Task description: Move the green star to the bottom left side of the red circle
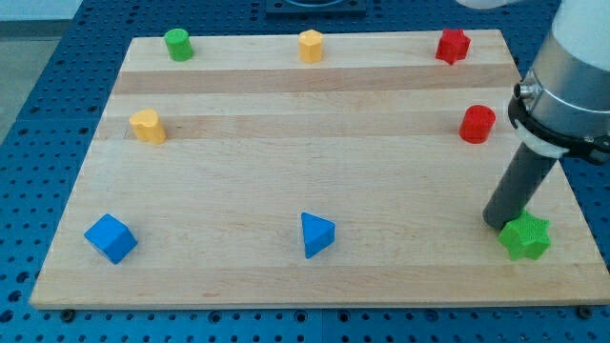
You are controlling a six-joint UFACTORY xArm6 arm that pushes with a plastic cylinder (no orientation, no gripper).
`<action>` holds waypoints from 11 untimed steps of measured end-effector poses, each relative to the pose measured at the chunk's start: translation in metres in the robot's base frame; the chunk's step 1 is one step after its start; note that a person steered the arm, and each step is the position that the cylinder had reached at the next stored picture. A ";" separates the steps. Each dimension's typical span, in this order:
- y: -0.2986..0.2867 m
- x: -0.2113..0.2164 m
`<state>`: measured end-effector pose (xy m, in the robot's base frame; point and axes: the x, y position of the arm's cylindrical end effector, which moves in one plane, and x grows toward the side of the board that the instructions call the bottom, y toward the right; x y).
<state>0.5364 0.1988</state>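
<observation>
The green star [525, 236] lies in the lower right corner of the wooden board [286, 171], close to the board's right edge. The red circle [477, 124] stands above it, in the right part of the frame, well apart from the star. My tip [497, 222] rests on the board just at the star's upper left side, touching it or almost touching it; I cannot tell which. The arm has no gripper, only the rod, so there is nothing to open or close.

From this side, a push would send the star to the lower right, off the board. In my judgement the tip should first go around the star to its lower right side, then push up and slightly left in short strokes. The star may rotate on its points, so the push should aim at its centre. It should stop before the star touches the red circle.
</observation>
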 end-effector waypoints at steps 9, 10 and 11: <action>0.079 0.028; 0.074 0.060; 0.052 0.061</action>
<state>0.5970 0.2508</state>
